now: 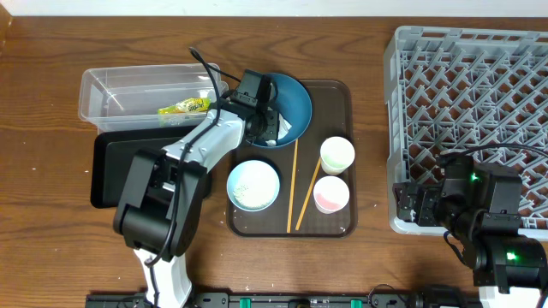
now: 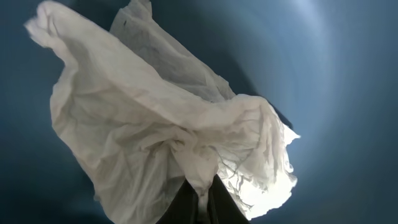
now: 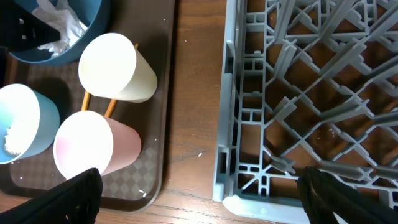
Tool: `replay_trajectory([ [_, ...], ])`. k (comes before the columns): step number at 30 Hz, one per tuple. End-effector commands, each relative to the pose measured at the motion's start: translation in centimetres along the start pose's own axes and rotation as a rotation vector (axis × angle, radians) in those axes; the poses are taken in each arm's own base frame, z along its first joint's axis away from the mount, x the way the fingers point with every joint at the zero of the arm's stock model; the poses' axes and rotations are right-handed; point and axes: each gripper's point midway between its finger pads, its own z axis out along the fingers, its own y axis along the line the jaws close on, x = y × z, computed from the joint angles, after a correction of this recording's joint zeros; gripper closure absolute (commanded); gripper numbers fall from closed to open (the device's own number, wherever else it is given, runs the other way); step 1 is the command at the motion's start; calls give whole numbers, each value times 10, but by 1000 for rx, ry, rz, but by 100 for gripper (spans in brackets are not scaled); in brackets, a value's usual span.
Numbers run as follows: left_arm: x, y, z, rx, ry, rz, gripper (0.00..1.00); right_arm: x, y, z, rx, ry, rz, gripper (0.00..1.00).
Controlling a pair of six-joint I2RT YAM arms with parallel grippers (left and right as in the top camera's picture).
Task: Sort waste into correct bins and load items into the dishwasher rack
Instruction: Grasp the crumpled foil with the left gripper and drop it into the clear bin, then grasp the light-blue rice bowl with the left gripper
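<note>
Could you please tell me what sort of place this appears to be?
Probably a lab tabletop staged as a dish-clearing station: a grey dishwasher rack stands on the wooden table beside a brown serving tray holding a cream cup and a pink cup, plus a clear tub.

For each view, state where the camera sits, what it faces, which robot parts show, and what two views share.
Overhead: above the table, looking straight down; left arm and right arm show.
Left wrist: on the left arm, close above the blue bowl; fingers pinch the tissue.
Right wrist: on the right arm, facing rack, pink cup, cream cup; open fingers at lower corners.
Shared: both wrist views show bowl and tissue.
</note>
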Motion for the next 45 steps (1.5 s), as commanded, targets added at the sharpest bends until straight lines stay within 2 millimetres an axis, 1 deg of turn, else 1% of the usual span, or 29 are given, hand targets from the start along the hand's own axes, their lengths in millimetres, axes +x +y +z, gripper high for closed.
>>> replay_trajectory([
  [1,-29,-10,-40,19,-113,11,94,-6,6,-5,-17,-17,-11,1],
  [4,-49,-8,-78,7,-210,6,94,-5,6,-5,-17,-16,-11,1],
  [6,-62,3,-107,-30,-284,-10,94,-5,6,-5,-17,-16,-11,1],
  [7,-67,10,-119,-55,-317,-22,94,-5,6,-5,-17,-16,-11,1],
  [9,-78,31,-145,-120,-386,-58,94,-5,6,-5,-17,-16,-11,1],
  [12,-86,62,-166,-186,-438,-115,94,-5,6,-5,-17,-16,-11,1],
  [15,-87,94,-168,-228,-438,-173,94,-5,6,-5,-17,-16,-11,1],
  [17,-84,115,-164,-256,-422,-211,94,-5,6,-5,-17,-16,-11,1],
  [20,-78,140,-153,-289,-383,-254,92,-5,6,-5,-17,-16,-11,1],
  [21,-75,148,-148,-300,-367,-267,89,-5,6,-5,-17,-16,-11,1],
  [22,-72,154,-143,-308,-352,-277,85,-5,6,-5,-17,-16,-11,1],
  [23,-69,161,-137,-317,-334,-289,78,-5,6,-5,-17,-16,-11,1],
  [25,-66,170,-130,-328,-314,-305,71,-5,6,-5,-17,-16,-11,1],
  [26,-64,174,-128,-332,-308,-311,64,-5,6,-5,-17,-15,-10,1],
  [27,-64,177,-127,-336,-306,-317,55,-5,6,-5,-17,-14,-10,1],
  [28,-64,178,-128,-338,-307,-320,53,-5,6,-5,-17,-14,-10,1],
  [30,-67,179,-135,-339,-323,-321,53,-5,6,-5,-17,-14,-10,1],
  [33,-72,173,-156,-331,-369,-314,53,-5,6,-5,-17,-14,-10,1],
  [36,-76,160,-183,-315,-420,-299,53,-5,6,-5,-17,-14,-10,1],
  [38,-73,143,-196,-270,-426,-277,53,-5,6,-5,-17,-14,-10,1],
  [41,-56,111,-201,-185,-365,-238,53,-5,6,-5,-17,-15,-10,1],
  [45,-13,73,-188,-111,-184,-192,53,-5,6,-5,-17,-14,-10,1],
])
